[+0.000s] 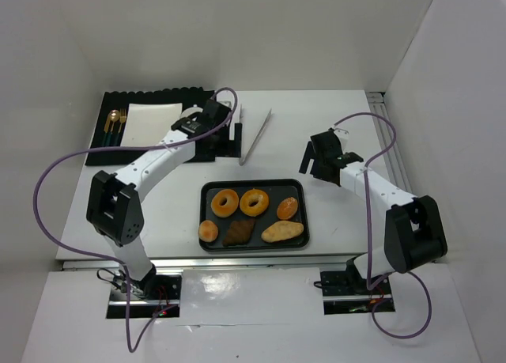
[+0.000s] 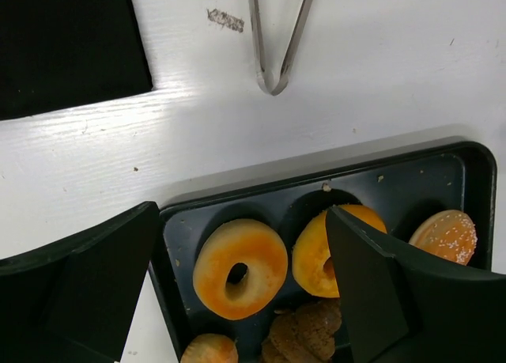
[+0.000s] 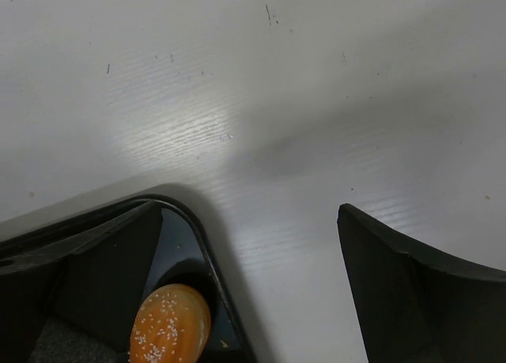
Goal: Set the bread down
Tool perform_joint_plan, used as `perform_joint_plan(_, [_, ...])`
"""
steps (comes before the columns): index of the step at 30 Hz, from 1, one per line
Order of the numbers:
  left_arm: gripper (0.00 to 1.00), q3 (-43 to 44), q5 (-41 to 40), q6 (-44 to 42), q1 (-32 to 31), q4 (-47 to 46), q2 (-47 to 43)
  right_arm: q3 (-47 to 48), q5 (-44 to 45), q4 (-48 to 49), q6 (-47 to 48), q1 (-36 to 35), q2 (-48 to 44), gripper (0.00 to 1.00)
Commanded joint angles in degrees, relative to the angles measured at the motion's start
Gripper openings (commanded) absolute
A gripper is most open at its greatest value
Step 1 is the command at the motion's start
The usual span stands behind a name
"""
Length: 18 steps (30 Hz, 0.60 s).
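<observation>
**Left gripper** (image 2: 237,221): jaws at full spread, holding nothing.
- Directly beneath it, between my fingers, lies a ring doughnut (image 2: 239,268).
- A second ring (image 2: 312,256) sits partly under my right-hand finger, close against the first.
- Nearer my wrist, a dark brown piece (image 2: 304,331) and a small round bun (image 2: 209,351) are cut off by the frame edge.
- Out past the right-hand finger, a sesame bun (image 2: 445,235) occupies a corner of the black tray (image 2: 395,181).
- All the bread (image 1: 282,232) lies in that tray, none yet placed.
- Beyond my fingertips, off the tray, metal tongs (image 2: 273,88) lie on the white bench (image 2: 395,62). A black mat (image 2: 63,47) sits further off to the left.

**Right gripper** (image 3: 245,213): also spread wide and empty. It hangs over bare bench, just outside the tray corner that holds the sesame bun.

**Assessment:** the bread looks light, soft and easily crushed, and its glossy crust may be slick. I would take a ring across its outer sides and close gently, stopping at first contact.
</observation>
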<state>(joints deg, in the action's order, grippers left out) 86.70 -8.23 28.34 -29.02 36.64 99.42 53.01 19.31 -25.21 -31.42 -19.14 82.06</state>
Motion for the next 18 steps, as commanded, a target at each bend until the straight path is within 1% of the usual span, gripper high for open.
perform_joint_plan(1, [1.00, 4.7, 0.8, -1.4, 0.2, 0.3, 1.5, 2.9, 1.7, 2.5, 0.4, 0.2, -0.6, 0.99])
perform_joint_plan(4, [1.00, 7.1, -2.1, -1.9, -1.0, 1.5, 4.1, 2.9, 1.7, 1.3, 0.4, 0.2, -1.1, 0.99])
perform_joint_plan(7, [1.00, 9.0, -2.8, -1.9, -1.6, 2.3, 6.0, 2.9, 2.3, 0.8, 0.4, 0.2, -2.7, 0.99])
perform_joint_plan(10, [1.00, 10.7, -3.7, -1.9, -2.1, 1.7, 9.5, 1.7, 2.3, 0.8, 0.4, 0.2, -4.1, 0.99])
perform_joint_plan(11, [1.00, 11.4, -3.7, -1.9, -2.1, 1.7, 11.9, 1.7, 2.3, 0.8, 0.4, 0.2, -5.1, 0.99])
perform_joint_plan(12, [1.00, 13.7, -3.7, -1.9, -2.1, 1.7, 13.0, 1.7, 2.3, 0.1, 0.4, 0.2, -5.9, 0.99])
perform_joint_plan(14, [1.00, 15.0, -3.0, -1.3, -2.1, 2.2, 14.7, 0.6, 1.6, 0.1, 0.4, 0.2, -7.0, 0.99])
perform_joint_plan(18, [1.00, 19.3, -5.3, -1.3, -2.1, 3.1, 19.7, -0.1, 1.0, 0.6, 1.2, 0.8, -8.1, 0.99])
